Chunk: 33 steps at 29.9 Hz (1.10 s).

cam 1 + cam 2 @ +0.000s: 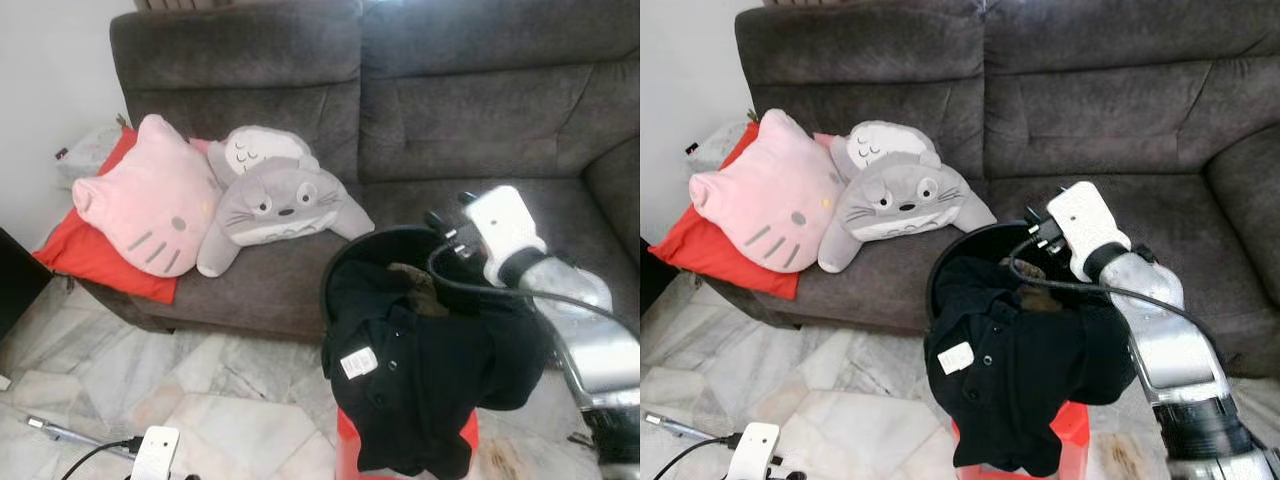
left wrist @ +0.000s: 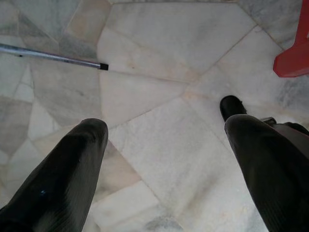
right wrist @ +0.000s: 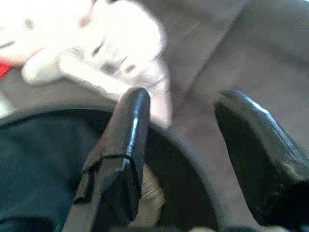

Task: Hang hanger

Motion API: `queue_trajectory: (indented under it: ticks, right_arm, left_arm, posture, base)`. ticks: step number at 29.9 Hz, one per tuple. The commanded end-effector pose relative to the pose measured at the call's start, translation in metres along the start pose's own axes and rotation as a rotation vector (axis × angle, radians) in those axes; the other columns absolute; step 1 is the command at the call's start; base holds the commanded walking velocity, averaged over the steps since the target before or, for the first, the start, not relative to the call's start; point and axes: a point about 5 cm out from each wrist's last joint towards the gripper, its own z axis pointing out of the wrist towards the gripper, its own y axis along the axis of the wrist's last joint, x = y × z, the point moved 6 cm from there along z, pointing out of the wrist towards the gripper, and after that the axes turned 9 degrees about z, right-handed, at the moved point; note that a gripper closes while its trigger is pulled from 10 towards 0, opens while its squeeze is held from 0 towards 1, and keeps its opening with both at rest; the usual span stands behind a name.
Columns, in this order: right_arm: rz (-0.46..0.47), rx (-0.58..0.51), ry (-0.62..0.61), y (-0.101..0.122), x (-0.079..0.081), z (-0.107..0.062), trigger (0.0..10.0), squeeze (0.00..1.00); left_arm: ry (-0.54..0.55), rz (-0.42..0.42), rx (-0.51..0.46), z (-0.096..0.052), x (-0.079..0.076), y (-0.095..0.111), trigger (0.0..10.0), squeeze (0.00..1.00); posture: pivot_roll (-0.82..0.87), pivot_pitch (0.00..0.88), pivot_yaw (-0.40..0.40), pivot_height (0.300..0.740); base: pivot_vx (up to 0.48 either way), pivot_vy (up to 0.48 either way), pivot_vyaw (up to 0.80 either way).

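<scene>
Seemingly at the reaching stage, right gripper (image 3: 181,145) jaws wide over the round black laundry basket (image 1: 345,262) draped with a black shirt (image 1: 420,390), needing next to dip and close on the clothes.

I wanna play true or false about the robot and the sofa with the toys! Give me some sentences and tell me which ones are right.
1. A black shirt hangs over the rim of the dark basket. True.
2. The right gripper is squeezed shut. False: its fingers are apart, over the basket's rim.
3. The pink cat cushion lies on the sofa. True.
4. The grey plush toy is on the floor. False: it lies on the sofa beside the pink cushion.
5. The left gripper holds a hanger. False: it is open above the marble floor.
</scene>
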Motion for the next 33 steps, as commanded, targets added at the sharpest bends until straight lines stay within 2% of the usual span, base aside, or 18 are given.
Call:
queue_trajectory:
  ticks: [1, 2, 3, 5, 6, 17, 24, 28, 33]
  right_arm:
    - [0.021, 0.060, 0.069, -0.012, 0.008, 0.005, 10.0, 0.00]
    - [0.007, 0.089, 0.136, -0.018, 0.015, 0.007, 10.0, 0.00]
    - [0.007, 0.089, 0.136, -0.018, 0.015, 0.007, 10.0, 0.00]
    - [-0.052, 0.171, 0.253, -0.035, 0.023, 0.009, 10.0, 0.00]
    - [-0.048, 0.182, 0.265, -0.037, 0.023, 0.009, 10.0, 0.00]
    - [-0.039, 0.191, 0.381, -0.030, 0.022, 0.021, 10.0, 0.00]
    - [-0.096, 0.222, 0.517, -0.034, 0.032, 0.013, 10.0, 0.00]
    - [-0.161, 0.251, 0.468, -0.035, 0.013, 0.011, 10.0, 0.00]
    - [-0.189, 0.264, 0.478, -0.036, 0.008, 0.005, 10.0, 0.00]
  left_arm:
    - [0.015, -0.016, 0.009, -0.001, 0.006, -0.003, 10.0, 0.00]
    - [0.014, -0.018, 0.010, -0.001, 0.006, -0.003, 10.0, 0.00]
    - [0.014, -0.018, 0.010, -0.001, 0.006, -0.003, 10.0, 0.00]
    - [0.010, -0.019, 0.011, -0.001, 0.005, -0.003, 10.0, 0.00]
    - [0.010, -0.019, 0.011, -0.001, 0.005, -0.003, 10.0, 0.00]
    - [0.001, -0.027, 0.011, -0.001, 0.005, -0.003, 10.0, 0.00]
    - [-0.004, -0.031, 0.012, -0.001, 0.004, -0.002, 10.0, 0.00]
    - [-0.010, -0.031, 0.012, 0.000, 0.003, -0.002, 10.0, 0.00]
    - [-0.014, -0.032, 0.012, 0.000, 0.002, -0.001, 10.0, 0.00]
  posture:
    - [-0.29, 0.039, 0.156, 0.740]
    - [-0.29, 0.039, 0.156, 0.740]
    - [-0.29, 0.039, 0.156, 0.740]
    - [-0.29, 0.044, 0.160, 0.740]
    - [-0.28, 0.050, 0.160, 0.740]
    - [-0.28, 0.060, 0.163, 0.740]
    - [-0.27, 0.065, 0.164, 0.740]
    - [-0.28, 0.069, 0.164, 0.740]
    - [-0.29, 0.071, 0.162, 0.740]
  base:
    - [0.000, 0.000, 0.00]
    - [0.000, 0.000, 0.00]
    - [0.000, 0.000, 0.00]
    - [0.000, 0.000, 0.00]
    - [0.000, 0.000, 0.00]
    - [0.000, 0.000, 0.00]
    - [0.000, 0.000, 0.00]
    - [0.000, 0.000, 0.00]
    - [0.000, 0.000, 0.00]
